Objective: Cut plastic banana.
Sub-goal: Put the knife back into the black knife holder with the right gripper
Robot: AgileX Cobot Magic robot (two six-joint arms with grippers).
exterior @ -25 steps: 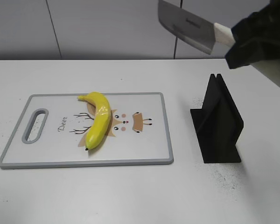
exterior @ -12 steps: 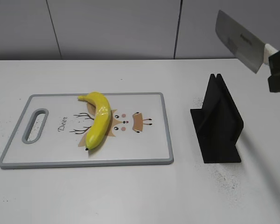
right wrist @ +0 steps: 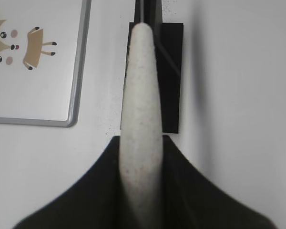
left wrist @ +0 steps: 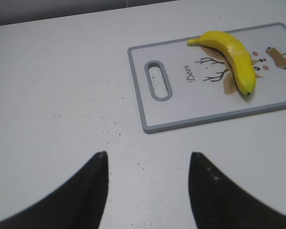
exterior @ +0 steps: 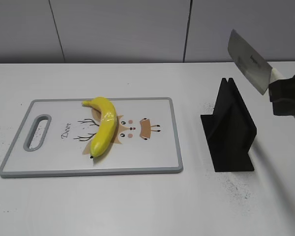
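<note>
The yellow plastic banana [exterior: 103, 126] lies whole on the white cutting board [exterior: 152, 152], also in the left wrist view [left wrist: 231, 51]. My right gripper [exterior: 285, 96] is shut on the pale handle [right wrist: 140, 105] of a cleaver whose steel blade [exterior: 247, 60] hangs in the air above the black knife stand [exterior: 229, 129], far right of the banana. In the right wrist view the handle lines up with the stand's slot [right wrist: 148, 14]. My left gripper [left wrist: 148, 164] is open and empty over bare table, left of the board. It is out of the exterior view.
The cutting board [left wrist: 200, 114] has a grey rim, a handle slot [exterior: 37, 132] at its left end and a deer drawing. The black stand stands upright right of the board. A grey wall runs behind the table.
My right gripper has carried the cleaver a little to the right and down, to just above the black stand. The banana has not moved; the left gripper has shifted a little and turned.
</note>
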